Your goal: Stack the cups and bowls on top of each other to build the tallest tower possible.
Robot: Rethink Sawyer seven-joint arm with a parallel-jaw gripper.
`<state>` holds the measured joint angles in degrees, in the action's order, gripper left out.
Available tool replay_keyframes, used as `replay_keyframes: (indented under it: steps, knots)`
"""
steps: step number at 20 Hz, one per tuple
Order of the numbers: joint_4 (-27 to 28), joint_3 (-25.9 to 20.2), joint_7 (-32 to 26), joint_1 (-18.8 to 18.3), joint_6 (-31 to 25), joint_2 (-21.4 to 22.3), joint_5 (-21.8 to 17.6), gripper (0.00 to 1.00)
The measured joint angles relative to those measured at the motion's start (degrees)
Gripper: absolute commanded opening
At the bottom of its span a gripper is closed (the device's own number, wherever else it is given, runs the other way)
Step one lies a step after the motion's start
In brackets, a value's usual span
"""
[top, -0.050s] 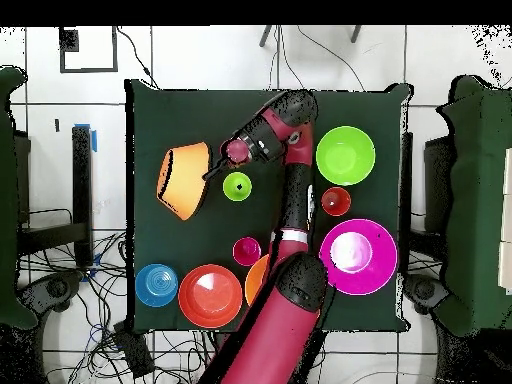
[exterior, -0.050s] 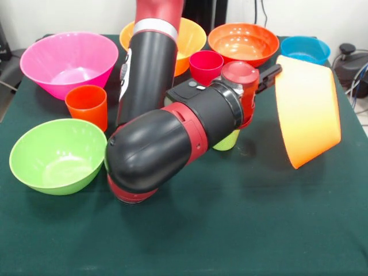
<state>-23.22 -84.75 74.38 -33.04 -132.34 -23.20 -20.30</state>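
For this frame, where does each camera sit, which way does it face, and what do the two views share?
Front view: sits across the table, facing the robot; it looks over the bowls and cups, with the red and black arm coming down from above and the tool gripping the rim of a tilted orange bowl.
Overhead view: sits above, looking straight down on the green table; the arm reaches up from the bottom.
Shared: the held orange bowl, lime green bowl, pink bowl, blue bowl.
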Motion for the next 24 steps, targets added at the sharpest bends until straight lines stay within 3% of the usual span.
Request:
replay_keyframes:
  steps: [6,7,24]
  knots:
    - [1.09,-3.29,-1.03,-0.69,-0.04,-0.50,-3.22,0.00]
    - [1.25,-3.89,-1.06,-0.80,-0.02,-0.60,-3.78,1.00]
    - [1.39,-8.80,-1.06,-1.03,-0.02,-1.71,-7.77,1.00]
